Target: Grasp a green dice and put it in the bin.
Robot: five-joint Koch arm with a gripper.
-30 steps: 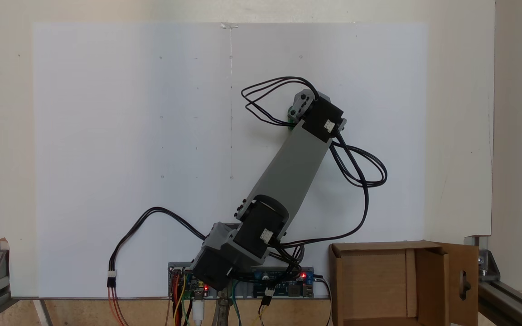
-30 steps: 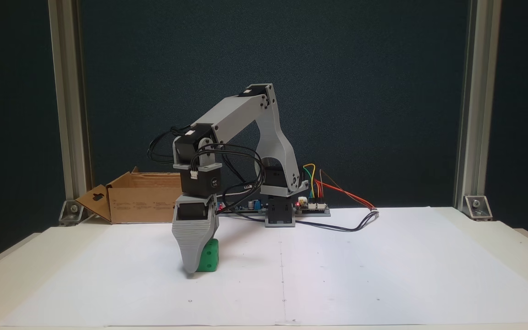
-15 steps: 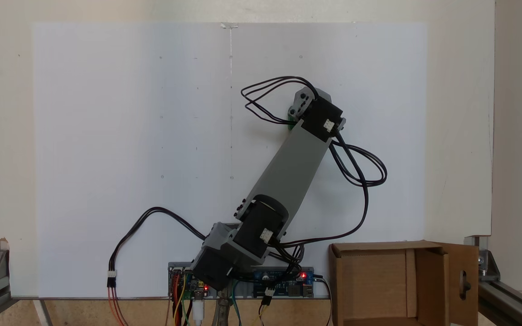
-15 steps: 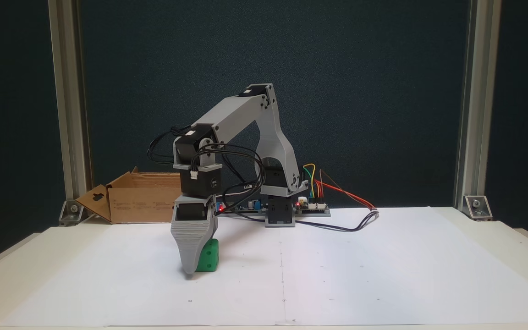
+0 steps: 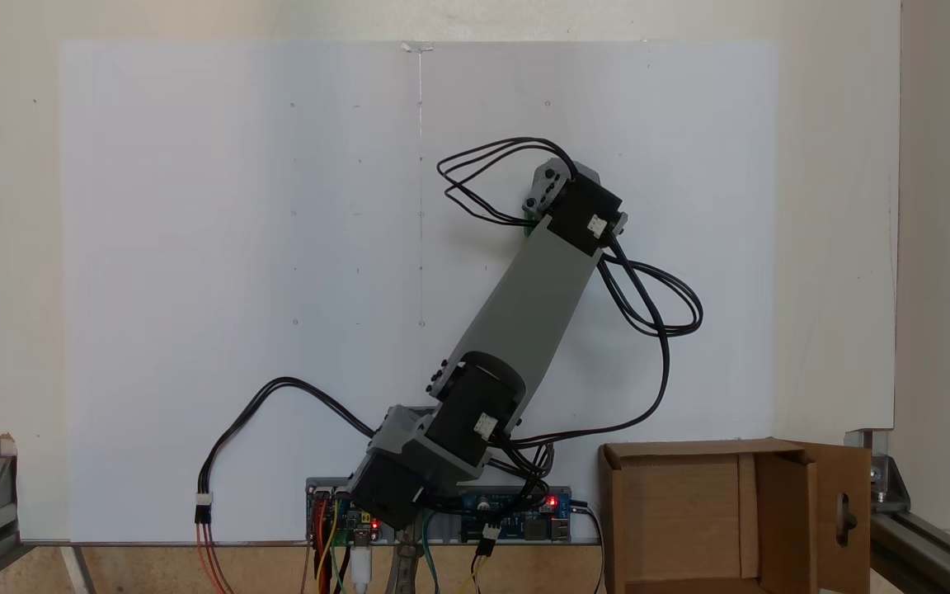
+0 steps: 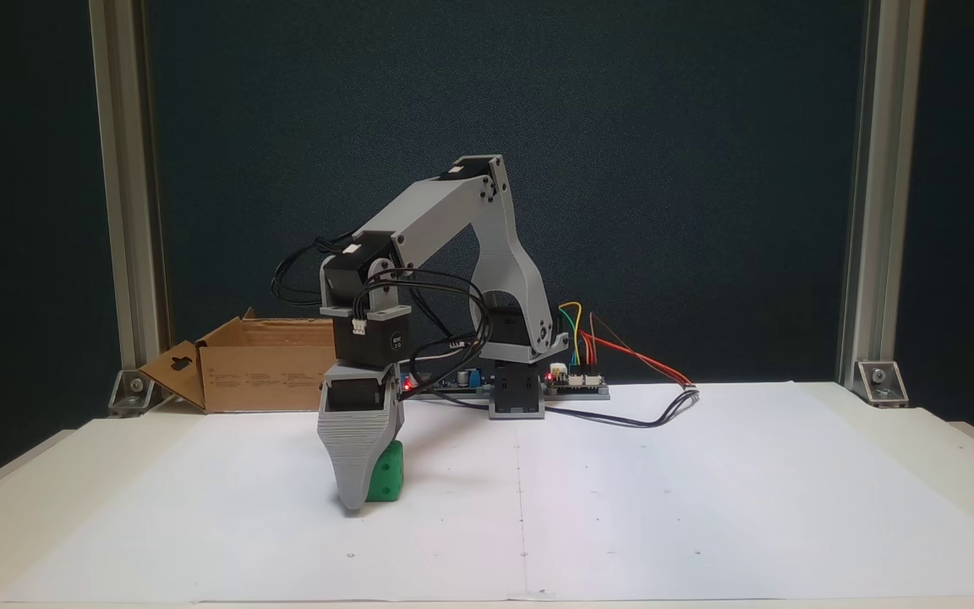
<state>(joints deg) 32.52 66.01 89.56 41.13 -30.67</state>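
The green dice (image 6: 389, 480) rests on the white paper, left of the arm's base in a fixed view. My gripper (image 6: 354, 502) points straight down around it, tip at the paper. Its grey front jaw covers the left part of the dice, and the other jaw is hidden behind, so how far apart they stand cannot be seen. From above, only a green sliver of the dice (image 5: 529, 231) peeks out beside the wrist motor. The bin (image 5: 612, 503) is a brown cardboard box with open flaps at the lower right, seen also behind the arm as the bin (image 6: 267, 372).
White paper (image 5: 236, 247) covers the table. Controller boards with coloured wires (image 6: 576, 376) sit at the arm's base. Black cables (image 5: 656, 305) loop off the forearm. Aluminium frame posts (image 6: 867, 194) stand at the table corners.
The gripper has closed slightly over the dice, which shows less green from above. The dice stays on the paper.
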